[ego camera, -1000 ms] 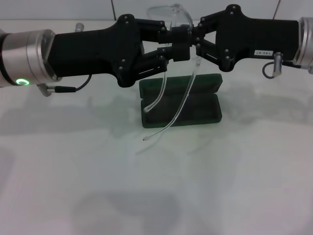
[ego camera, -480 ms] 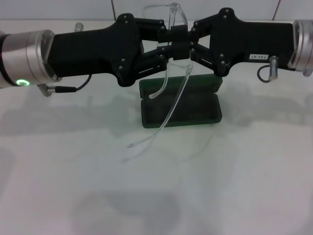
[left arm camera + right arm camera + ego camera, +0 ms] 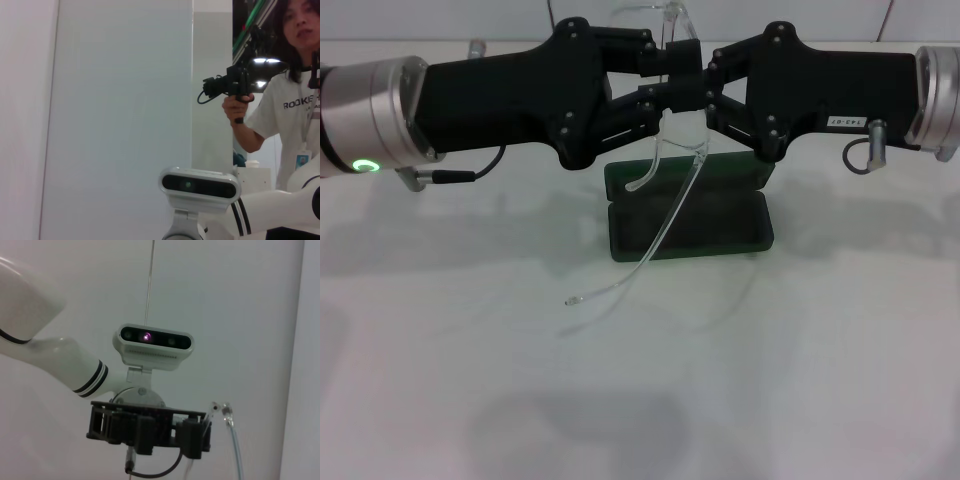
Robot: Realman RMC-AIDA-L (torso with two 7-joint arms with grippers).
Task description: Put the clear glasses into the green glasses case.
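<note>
Black left claw (image 3: 672, 72) and right claw (image 3: 705, 90) meet fingertip to fingertip mid-air, only the right one clamped on the clear glasses (image 3: 665, 150), whose thin arms dangle down over the green glasses case (image 3: 720, 225). The case lies open on the white worktop (image 3: 640, 380), right under them. Both arms reach in level from either side, pale wall behind.

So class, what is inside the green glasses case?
The open green glasses case shows only dark lining; the clear glasses hang above it, and the right gripper covers its back right corner.

clear glasses (image 3: 672, 150) aloft, green glasses case (image 3: 688, 222) open
</note>
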